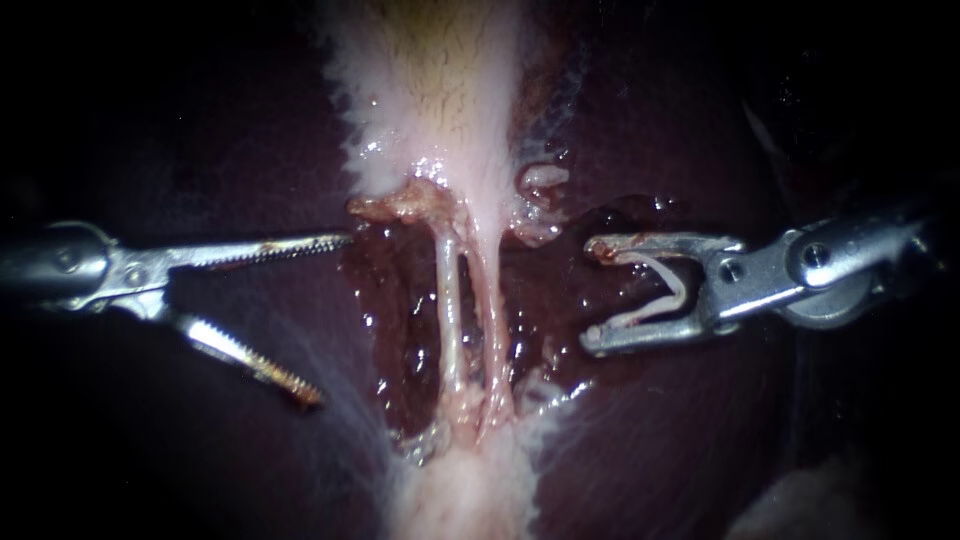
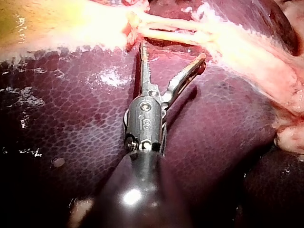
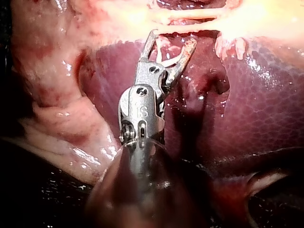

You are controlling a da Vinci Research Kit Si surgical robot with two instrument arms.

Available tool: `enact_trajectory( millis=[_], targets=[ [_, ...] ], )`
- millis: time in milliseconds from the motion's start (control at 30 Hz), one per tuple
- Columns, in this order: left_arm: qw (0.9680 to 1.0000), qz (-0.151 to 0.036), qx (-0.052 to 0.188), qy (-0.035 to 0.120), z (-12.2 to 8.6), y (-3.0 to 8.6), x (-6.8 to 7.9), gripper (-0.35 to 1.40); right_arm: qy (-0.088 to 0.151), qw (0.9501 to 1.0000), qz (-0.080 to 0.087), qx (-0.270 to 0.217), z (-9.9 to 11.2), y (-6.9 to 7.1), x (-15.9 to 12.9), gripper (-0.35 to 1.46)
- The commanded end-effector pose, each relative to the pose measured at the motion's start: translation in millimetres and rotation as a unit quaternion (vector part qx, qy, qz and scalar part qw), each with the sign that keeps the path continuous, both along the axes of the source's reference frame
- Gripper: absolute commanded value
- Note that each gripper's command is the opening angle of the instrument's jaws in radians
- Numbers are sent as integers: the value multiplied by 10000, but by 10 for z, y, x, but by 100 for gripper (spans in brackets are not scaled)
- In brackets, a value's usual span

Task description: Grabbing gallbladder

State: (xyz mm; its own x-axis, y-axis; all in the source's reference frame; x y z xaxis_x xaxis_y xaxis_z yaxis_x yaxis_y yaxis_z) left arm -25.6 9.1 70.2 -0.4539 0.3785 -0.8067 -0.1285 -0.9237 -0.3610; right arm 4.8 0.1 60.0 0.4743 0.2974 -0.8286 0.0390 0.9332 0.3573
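While left instrument (image 1: 332, 318) jaws gape empty at 9 o'clock, gallbladder (image 1: 430, 90) sits at 12. Risk: closing low bites the 2 tubes (image 1: 450, 320) or liver (image 1: 640, 420) and tears them. Right instrument (image 1: 592, 297) at 3 o'clock, jaws wide, cradling a clip (image 1: 672, 290). Legible labels: instrument stamps read IS.

Two pale tubes (image 1: 450, 310), dark liver (image 2: 95, 123), white clip (image 1: 681, 290)

Endoscope light concentrates on the gallbladder (image 1: 440, 90); the liver (image 1: 200, 400) falls to near-black toward all edges. Wet tissue shows small glare points (densest around the tubes (image 1: 452, 300)). Wrist views are bright, the left instrument (image 2: 173, 50) shadowing the liver.
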Motion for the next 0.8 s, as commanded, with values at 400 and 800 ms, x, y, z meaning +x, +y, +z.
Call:
enact_trajectory(
  millis=[400, 800],
  targets=[
    [9996, -249, 36, 108, -11, 41, 15, 101, -1, 10000, 1, 0, 1, 0, -1, 50],
    [9989, -410, 74, 193, 10, 86, -19, 74, -2, 10000, 2, -2, 2, 1, -1, 50]
  ],
)
